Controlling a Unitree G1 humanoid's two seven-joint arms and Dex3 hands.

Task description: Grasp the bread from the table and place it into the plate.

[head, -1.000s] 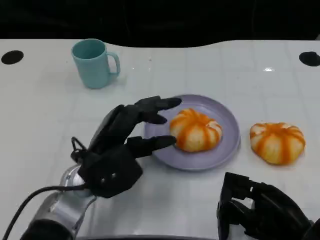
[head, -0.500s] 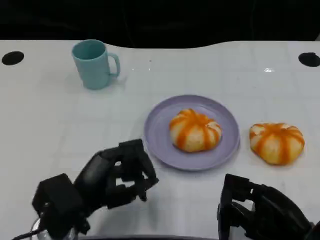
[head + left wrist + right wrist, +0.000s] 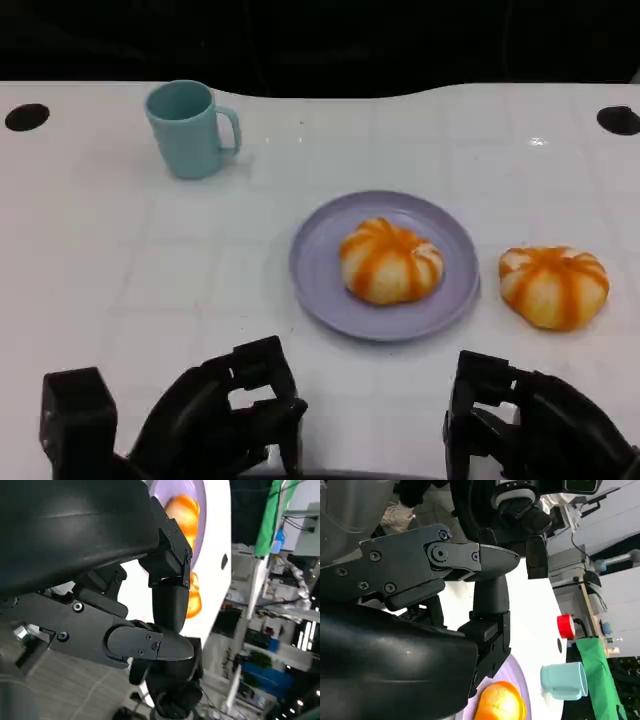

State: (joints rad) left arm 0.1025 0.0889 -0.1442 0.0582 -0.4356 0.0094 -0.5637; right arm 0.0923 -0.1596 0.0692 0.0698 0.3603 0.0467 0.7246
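Surface: a glossy white table (image 3: 100, 260) is running back to a dark, unlit background; two black round marks are sitting near its far corners.

Left hand: the left hand (image 3: 225, 420) is hanging low at the near edge of the table, its fingers curling inward on nothing, touching neither bread nor plate. In the left wrist view the fingers are folding toward the palm with an empty gap inside.

Right hand: the right hand (image 3: 520, 430) is resting at the near right edge, fingers bent in and holding nothing. It is sitting well apart from the loose bread ahead of it.

Plate: the lavender plate (image 3: 320, 275) is lying flat near the middle of the table, just ahead of the gap between the two hands.

Bread on plate: one orange-striped bun (image 3: 390, 260) is sitting inside the plate, slightly right of its centre, so that share of the task looks done.

Bread on table: a second bun (image 3: 553, 285) is lying on the bare table just beside the plate's right rim, not touching it. Being on the right hand's side, it looks like that hand's job next.

Mug: a teal mug (image 3: 188, 128) is standing upright at the far left, handle pointing right, well clear of any path to the plate.
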